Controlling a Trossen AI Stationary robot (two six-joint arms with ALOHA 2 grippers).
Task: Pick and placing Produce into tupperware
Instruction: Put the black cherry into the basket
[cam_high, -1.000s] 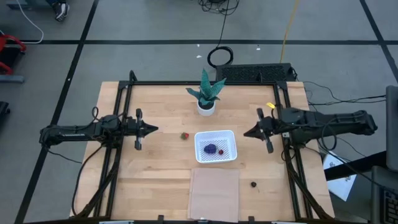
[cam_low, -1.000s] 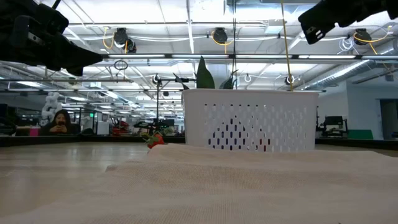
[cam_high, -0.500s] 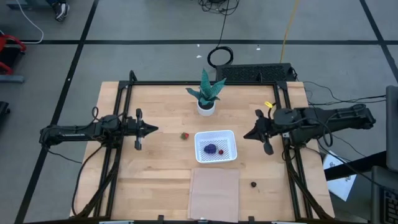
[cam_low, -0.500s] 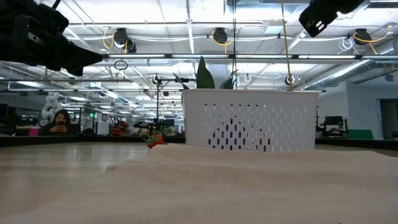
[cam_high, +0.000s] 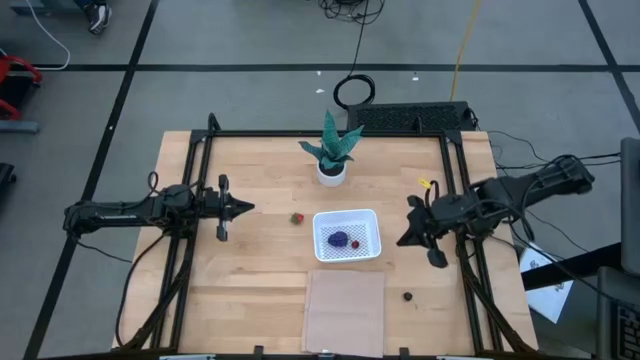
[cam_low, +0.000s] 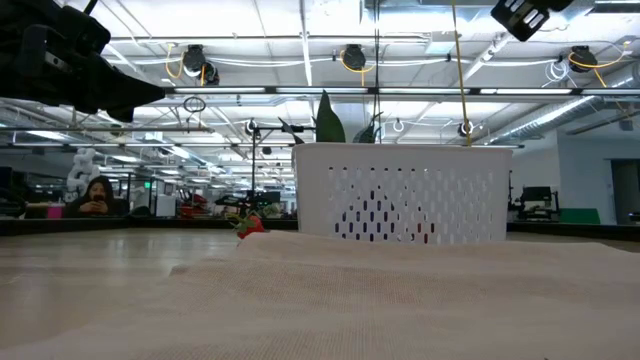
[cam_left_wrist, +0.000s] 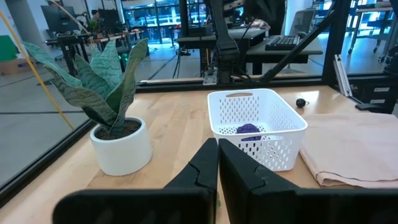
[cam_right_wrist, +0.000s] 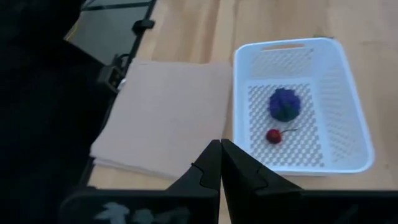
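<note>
We have the light wooden table (cam_high: 250, 270) with a flat tan rectangular cloth sheet (cam_high: 344, 308) at the near edge, which plays no part in the sort.

The white square perforated plastic tupperware basket (cam_high: 347, 235) sits mid-table, just in front of the green leafy plant in a small white pot (cam_high: 331, 150), central so either arm can reach it.

Left gripper (cam_high: 246, 208) is parked left of the basket, well apart from it, fingers clenched on nothing; we read it as idle.

Right gripper (cam_high: 405, 240) is just right of the basket, angled toward the near right of the table, fingers pressed together and empty in the right wrist view. Our guess is it's lining up on the black fruit, though nothing confirms that.

Produce:
- purple grape-like cluster (cam_high: 340, 240) is inside the basket, done.
- small dark red cherry-like piece (cam_high: 355, 243) is inside the basket beside the grapes, done.
- red-and-green strawberry-like piece (cam_high: 296, 218) is on bare wood just left of the basket, on the left arm's side.
- small blackish round fruit (cam_high: 407, 296) is on bare wood near the cloth's right edge, closest to the right arm.

We count two in and two to go.
</note>
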